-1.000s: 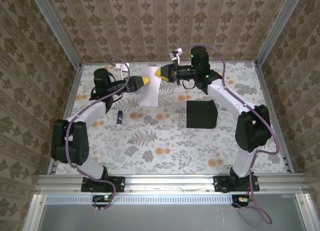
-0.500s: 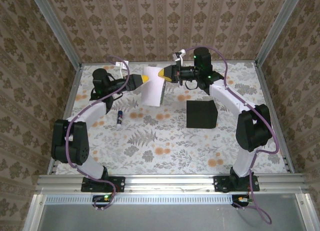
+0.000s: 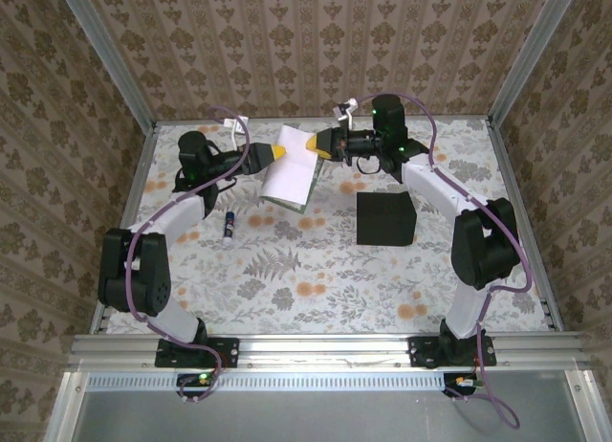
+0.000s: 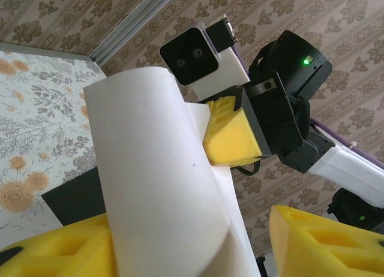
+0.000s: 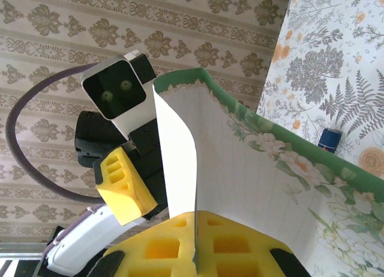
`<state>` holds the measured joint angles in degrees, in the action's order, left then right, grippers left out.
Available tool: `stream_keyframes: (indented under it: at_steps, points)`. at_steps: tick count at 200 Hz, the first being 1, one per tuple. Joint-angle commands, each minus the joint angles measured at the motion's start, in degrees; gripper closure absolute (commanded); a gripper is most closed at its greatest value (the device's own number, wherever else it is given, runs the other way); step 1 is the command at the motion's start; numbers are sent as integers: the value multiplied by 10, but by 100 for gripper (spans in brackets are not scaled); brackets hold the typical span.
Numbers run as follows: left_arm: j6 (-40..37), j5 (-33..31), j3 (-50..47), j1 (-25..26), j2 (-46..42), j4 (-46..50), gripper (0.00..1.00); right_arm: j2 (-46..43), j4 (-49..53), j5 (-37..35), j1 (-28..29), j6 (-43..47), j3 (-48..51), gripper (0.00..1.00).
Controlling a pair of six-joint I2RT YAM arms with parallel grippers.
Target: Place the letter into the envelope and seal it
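While table (image 3: 287, 289) carries envelope (image 3: 385, 219) flat, right of centre, letter (image 3: 290, 174) hangs curled in air, farther left. Grip: right fingers (image 5: 258, 235) pinch letter's edge; left fingers (image 4: 324, 241) open, straddling opposite edge. Close left squarely, no crease, before right releases.

Floral-patterned table (image 3: 316, 270), black envelope (image 3: 385, 219) flat at right (small white-and-blue tube (image 3: 228, 229) at left)

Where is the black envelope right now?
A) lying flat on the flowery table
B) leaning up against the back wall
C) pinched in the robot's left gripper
A: the envelope lies flat on the table, apart from both arms, while the right gripper holds the letter up in the air.
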<state>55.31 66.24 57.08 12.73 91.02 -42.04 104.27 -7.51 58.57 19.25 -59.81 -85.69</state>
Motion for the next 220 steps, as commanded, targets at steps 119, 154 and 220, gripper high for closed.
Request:
stream_keyframes:
  at_steps: [119, 154, 220]
  points:
    - [-23, -8, 22, -12, -2, 25, 60, -26, 45, -2, -3, 80, 38, 100]
    - [-18, -6, 19, -12, -4, 20, 66, -26, 45, -6, -3, 80, 39, 100]
    - [-20, -8, 17, -15, -4, 26, 90, -26, 40, -9, -4, 76, 38, 93]
